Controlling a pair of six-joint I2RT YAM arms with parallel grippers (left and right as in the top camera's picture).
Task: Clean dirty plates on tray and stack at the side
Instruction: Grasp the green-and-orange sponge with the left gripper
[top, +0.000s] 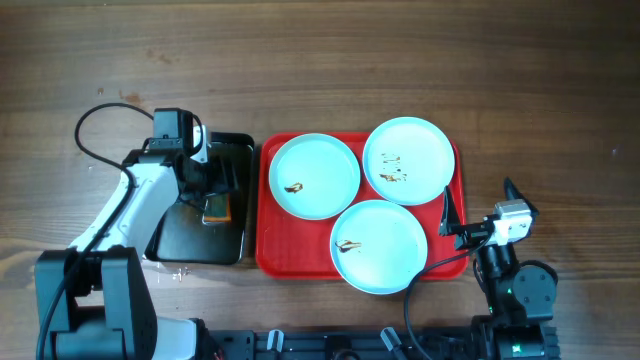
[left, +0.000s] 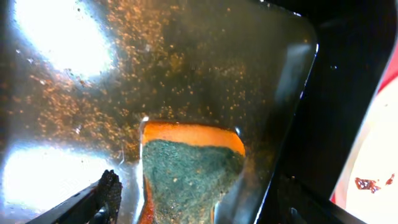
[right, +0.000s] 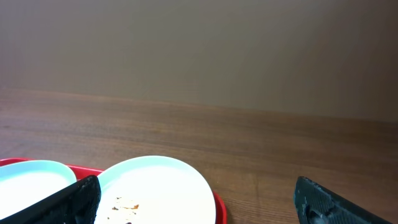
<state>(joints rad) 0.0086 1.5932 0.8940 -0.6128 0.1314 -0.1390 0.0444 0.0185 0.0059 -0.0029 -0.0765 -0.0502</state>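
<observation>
Wooden table (top: 400, 60), two arms at the robot-side edge. Red tray (top: 270, 245) sits mid-table with all three plates on it, none stacked at the side.

Black pan (top: 195, 245) lies just left of the tray, edges nearly touching. Its floor is dusted with fine brown crumbs in the left wrist view.

Plates:
- The left plate (top: 314, 176) lies flat at the tray's far-left and has one brown speck.
- The right plate (top: 408, 160) is at the far-right corner, pokes a bit past the far rim, and has several specks.
- The near plate (top: 380, 246) hangs over the robot-side rim, its edge meets the other two, and it has one speck.

An orange sponge with a green scrub face (left: 189, 174) lies in the pan near its tray-side wall.

The left hand (left: 202, 198) is down over the pan with jaws apart. It has one finger on each side of the sponge, with a gap showing on both sides, so no grip.

The right hand (right: 202, 199) is at the tray's right edge, spread fully wide, with the right plate's rim just ahead of it.
</observation>
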